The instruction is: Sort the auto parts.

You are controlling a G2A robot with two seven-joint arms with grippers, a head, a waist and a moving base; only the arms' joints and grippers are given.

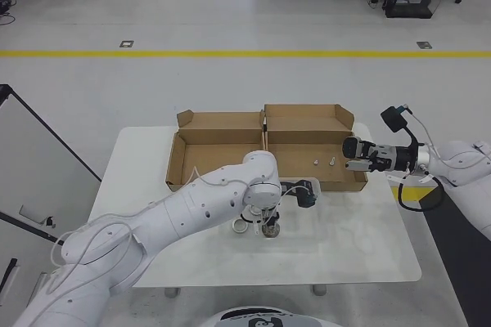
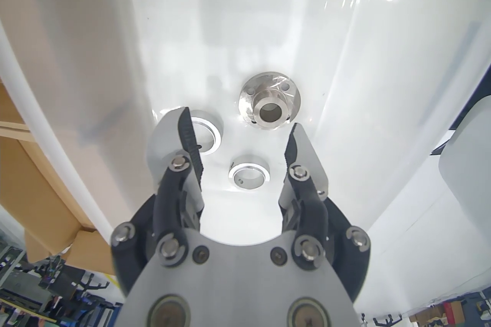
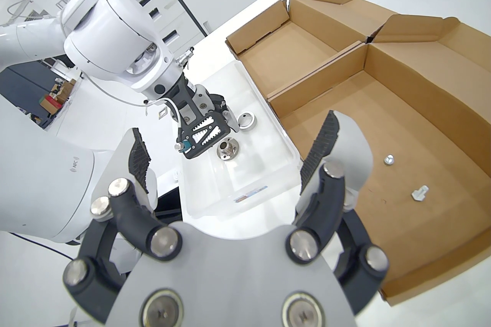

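Observation:
My left gripper [image 2: 238,121] hangs open just above a clear plastic tray [image 2: 345,94] on the white table. Under it lie a metal flanged hub [image 2: 269,105], a wide metal ring [image 2: 209,132] beside one finger, and a smaller ring [image 2: 249,172] between the fingers. In the top view this gripper [image 1: 268,219] is near the hub [image 1: 269,230]. My right gripper [image 1: 346,152] is open and holds nothing, at the right box's [image 1: 307,139] right end. Two small metal parts [image 3: 389,160] [image 3: 420,193] lie in that box.
Two open cardboard boxes sit side by side at the table's back; the left box [image 1: 217,157] has nothing in it. From the right wrist view, the left gripper [image 3: 211,137] is over the tray [image 3: 268,186]. A white cabinet [image 1: 16,155] stands left of the table.

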